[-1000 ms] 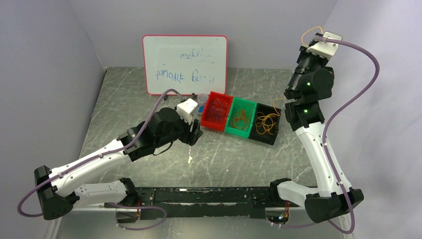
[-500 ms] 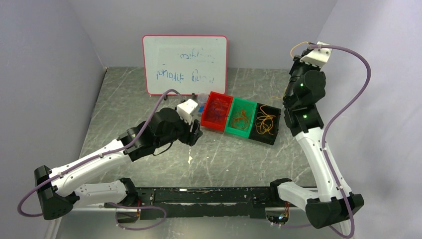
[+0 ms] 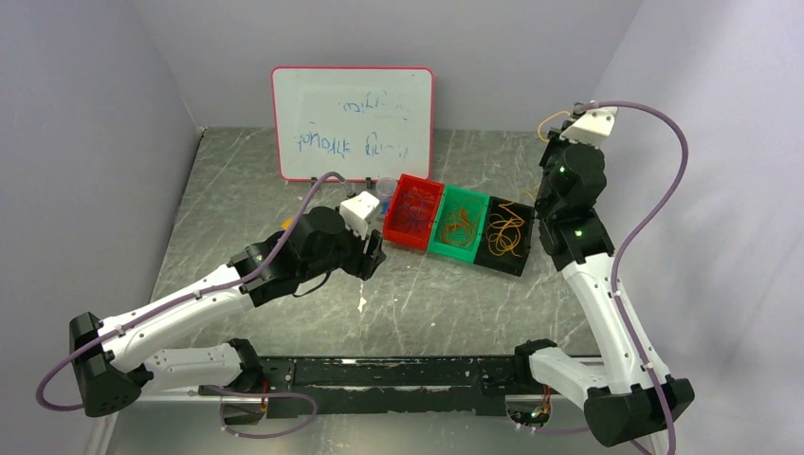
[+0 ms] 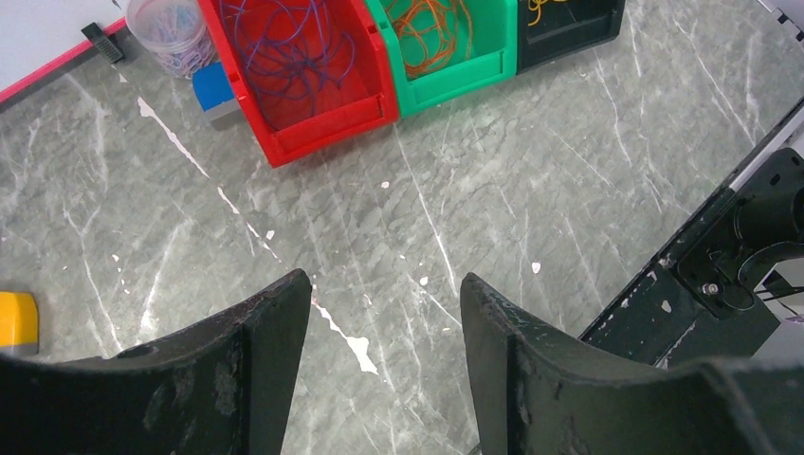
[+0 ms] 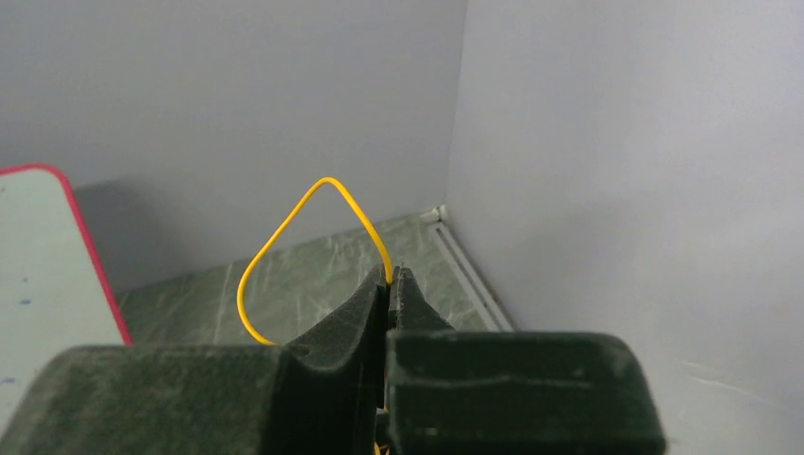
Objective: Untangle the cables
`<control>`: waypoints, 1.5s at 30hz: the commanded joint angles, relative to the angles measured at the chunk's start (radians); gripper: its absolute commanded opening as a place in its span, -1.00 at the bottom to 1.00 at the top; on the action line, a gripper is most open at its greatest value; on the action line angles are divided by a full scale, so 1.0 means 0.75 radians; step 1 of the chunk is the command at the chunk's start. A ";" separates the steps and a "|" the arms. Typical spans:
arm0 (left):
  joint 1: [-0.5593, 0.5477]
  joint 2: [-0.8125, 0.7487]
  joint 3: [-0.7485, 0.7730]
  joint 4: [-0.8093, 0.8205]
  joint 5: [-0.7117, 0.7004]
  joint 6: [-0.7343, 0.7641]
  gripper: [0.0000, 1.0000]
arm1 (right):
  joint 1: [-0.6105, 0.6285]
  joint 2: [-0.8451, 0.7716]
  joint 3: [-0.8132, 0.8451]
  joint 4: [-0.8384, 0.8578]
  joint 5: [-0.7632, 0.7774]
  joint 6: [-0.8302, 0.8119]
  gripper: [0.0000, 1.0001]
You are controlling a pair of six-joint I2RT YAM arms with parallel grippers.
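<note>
Bins, three in a row, stand on the table (image 3: 237, 190) in the overhead view: a red bin (image 3: 414, 210), a green bin (image 3: 459, 224) and a black bin (image 3: 505, 235), side by side, each holding thin cables. One whiteboard (image 3: 353, 123) leans at the back wall. Two arms are in view. The left gripper (image 3: 372, 258) hangs well above the table just left of the red bin. The right gripper (image 3: 566, 121) is high up beyond the black bin, with one yellow cable (image 3: 541, 124) looping from its tip.

From the left wrist, the fingers are spread apart with nothing between them, over bare table near the red bin. That bin holds purple cables (image 4: 284, 57), the green one orange cables (image 4: 431, 28). One clear cup (image 4: 169, 33) and one blue block (image 4: 210, 83) sit beside the red bin.

From the right wrist, the fingers are pressed together on the yellow cable, which arcs up and left from the tips in a single loop.
</note>
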 commanded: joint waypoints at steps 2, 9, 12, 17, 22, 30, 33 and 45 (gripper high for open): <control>0.008 0.008 -0.011 0.006 -0.008 -0.003 0.28 | -0.011 -0.042 -0.057 -0.148 -0.095 0.142 -1.00; 0.008 0.005 -0.024 0.015 -0.010 0.003 0.29 | -0.010 -0.084 -0.128 -0.237 -0.119 0.216 -1.00; 0.007 0.014 -0.021 0.014 -0.005 0.006 0.29 | -0.012 -0.080 -0.153 -0.252 -0.126 0.236 -1.00; 0.008 -0.004 -0.032 0.001 -0.041 -0.012 0.27 | -0.011 -0.051 -0.198 -0.263 -0.185 0.280 -1.00; 0.008 -0.066 -0.090 0.022 -0.105 -0.048 0.30 | -0.011 -0.013 -0.235 -0.292 -0.235 0.318 -1.00; 0.130 -0.029 -0.108 -0.008 -0.060 -0.117 0.30 | -0.017 0.027 -0.302 -0.337 -0.210 0.355 -1.00; 0.184 -0.027 -0.106 -0.024 -0.062 -0.111 0.30 | -0.027 0.044 -0.326 -0.332 -0.203 0.361 -1.00; 0.320 -0.026 -0.138 -0.123 -0.108 -0.035 0.31 | -0.123 0.208 -0.410 -0.167 -0.285 0.406 -1.00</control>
